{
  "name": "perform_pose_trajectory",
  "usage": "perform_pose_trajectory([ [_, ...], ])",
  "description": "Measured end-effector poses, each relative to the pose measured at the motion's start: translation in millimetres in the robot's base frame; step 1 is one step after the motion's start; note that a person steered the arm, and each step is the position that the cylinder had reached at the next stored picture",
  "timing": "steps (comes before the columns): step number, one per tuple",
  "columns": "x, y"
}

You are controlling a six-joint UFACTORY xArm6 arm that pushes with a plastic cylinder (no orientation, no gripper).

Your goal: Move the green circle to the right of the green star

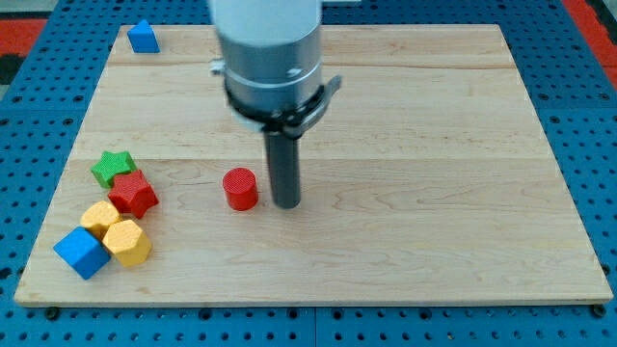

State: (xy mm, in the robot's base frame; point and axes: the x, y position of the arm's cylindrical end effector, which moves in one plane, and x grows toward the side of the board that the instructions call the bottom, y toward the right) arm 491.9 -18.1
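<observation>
I am looking down at the wooden tabletop (405,260), which is filling most of the view and sitting on a blue pegboard (588,58). The arm's grey cylindrical body (268,48) is hanging over the upper middle, and the dark rod (283,164) is reaching down from it. The arm is ending in that rod, so I cannot tell anything about a claw. My tip (285,203) is resting on the wood just to the right of the red cylinder (241,189), close beside it, though I cannot tell whether they are touching. The other blocks are clustering at the lower left, well apart from my tip: a blue cube (81,253), a yellow hexagon-like block (127,241) beside it, another yellow block (99,216) above that, then a red star (132,194) with the green star (113,167) touching its upper left. A small blue block (143,37) is sitting alone at the top left corner. The green circle is not showing anywhere I can see, so I cannot place it.
</observation>
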Motion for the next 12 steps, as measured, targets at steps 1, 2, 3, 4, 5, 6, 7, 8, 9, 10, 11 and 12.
perform_pose_trajectory([
  [1,-16,-21],
  [2,-2,-60],
  [3,20,-97],
  [4,23,-95],
  [5,13,-52],
  [6,4,-41],
  [7,4,-41],
  [8,-5,-34],
  [9,-35,-13],
  [10,-79,-8],
  [11,-136,6],
  [12,-213,17],
])
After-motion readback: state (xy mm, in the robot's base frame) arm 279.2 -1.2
